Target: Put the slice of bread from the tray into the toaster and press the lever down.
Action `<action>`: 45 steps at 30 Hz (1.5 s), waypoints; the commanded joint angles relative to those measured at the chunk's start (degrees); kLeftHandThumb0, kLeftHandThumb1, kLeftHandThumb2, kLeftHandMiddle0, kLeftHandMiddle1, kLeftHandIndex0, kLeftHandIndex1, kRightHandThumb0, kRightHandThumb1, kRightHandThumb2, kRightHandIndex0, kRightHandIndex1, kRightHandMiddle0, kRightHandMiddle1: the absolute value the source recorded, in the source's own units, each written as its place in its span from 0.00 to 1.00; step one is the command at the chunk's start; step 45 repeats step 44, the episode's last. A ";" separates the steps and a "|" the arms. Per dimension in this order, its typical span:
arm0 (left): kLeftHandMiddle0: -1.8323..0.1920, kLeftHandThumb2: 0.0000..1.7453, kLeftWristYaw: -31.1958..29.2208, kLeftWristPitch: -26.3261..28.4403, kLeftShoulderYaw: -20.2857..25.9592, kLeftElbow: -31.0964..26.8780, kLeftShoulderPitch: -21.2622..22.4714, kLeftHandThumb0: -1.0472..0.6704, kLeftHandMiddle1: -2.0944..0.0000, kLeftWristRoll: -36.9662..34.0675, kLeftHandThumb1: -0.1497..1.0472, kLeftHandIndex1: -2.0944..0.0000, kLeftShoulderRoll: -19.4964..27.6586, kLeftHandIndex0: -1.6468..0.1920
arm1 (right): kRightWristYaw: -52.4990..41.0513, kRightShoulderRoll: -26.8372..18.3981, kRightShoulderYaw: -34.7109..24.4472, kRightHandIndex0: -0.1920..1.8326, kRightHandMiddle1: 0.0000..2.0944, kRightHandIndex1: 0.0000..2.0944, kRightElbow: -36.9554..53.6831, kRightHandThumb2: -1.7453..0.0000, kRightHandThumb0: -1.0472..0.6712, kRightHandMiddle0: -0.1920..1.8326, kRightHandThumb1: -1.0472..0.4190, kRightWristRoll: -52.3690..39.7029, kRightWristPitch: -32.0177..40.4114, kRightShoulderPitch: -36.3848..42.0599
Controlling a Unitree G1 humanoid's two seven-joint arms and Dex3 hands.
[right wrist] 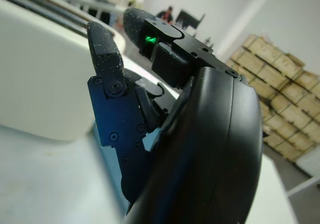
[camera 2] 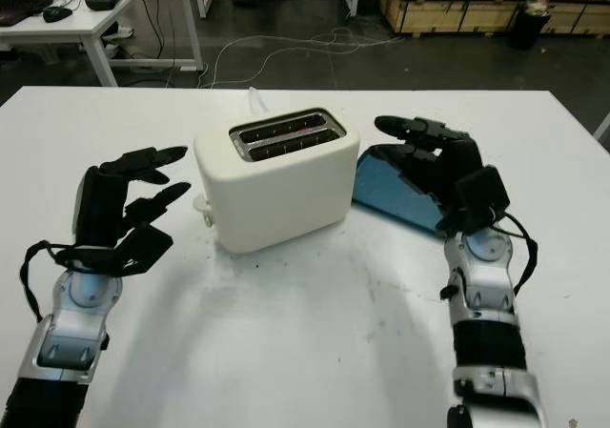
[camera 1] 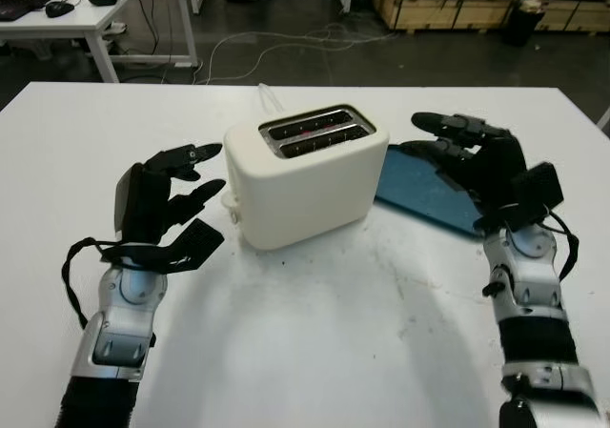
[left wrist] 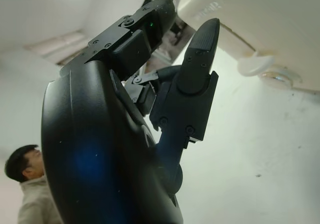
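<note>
From the head camera I see the toaster (camera 1: 305, 173) standing in the middle of the white table (camera 1: 315, 352), its long axis running across my view and turned a little, slots facing up; something reddish-brown shows down in the slots, which I take to be the bread, though I cannot be sure. Its lever (camera 1: 232, 209) sticks out of the short end facing my left hand (camera 1: 162, 209), which is open beside that end and holds nothing, a sensible spot for a press, I judge. My right hand (camera 1: 477, 161) is open over the blue tray (camera 1: 419, 192), which lies just beside the toaster's other end with no slice visible on its bare part. In the left wrist view the fingers (left wrist: 197, 64) point toward the toaster's lower edge, with the lever knob (left wrist: 256, 64) close beyond them, and a person (left wrist: 30, 184) stands far behind. In the right wrist view the fingers (right wrist: 107, 54) stand near the toaster's pale wall (right wrist: 45, 74), grasping nothing.
</note>
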State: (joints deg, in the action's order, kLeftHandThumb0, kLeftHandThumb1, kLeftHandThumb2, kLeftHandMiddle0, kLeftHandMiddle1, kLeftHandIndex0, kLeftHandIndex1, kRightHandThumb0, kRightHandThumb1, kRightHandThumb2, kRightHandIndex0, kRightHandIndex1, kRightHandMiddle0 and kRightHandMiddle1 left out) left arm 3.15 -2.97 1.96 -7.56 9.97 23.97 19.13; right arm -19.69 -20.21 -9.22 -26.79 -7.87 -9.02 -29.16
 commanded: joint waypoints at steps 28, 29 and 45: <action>0.57 0.00 -13.49 5.09 -1.18 6.89 18.84 0.35 0.52 3.12 0.76 0.98 16.15 0.35 | 1.20 -13.37 11.97 0.54 0.01 0.09 -14.60 0.99 0.25 0.53 0.19 22.06 -9.28 -20.95; 0.57 0.00 -13.68 5.10 -1.32 6.82 18.77 0.35 0.52 3.32 0.77 0.98 16.39 0.35 | 1.68 -13.46 12.37 0.53 0.01 0.09 -14.46 0.99 0.24 0.53 0.19 22.83 -9.07 -21.09; 0.57 0.00 -17.45 10.03 -1.98 3.27 18.14 0.36 0.53 4.85 0.79 0.98 17.08 0.35 | 1.74 -13.53 12.98 0.54 0.00 0.08 -15.61 1.00 0.24 0.53 0.19 23.11 -10.94 -21.95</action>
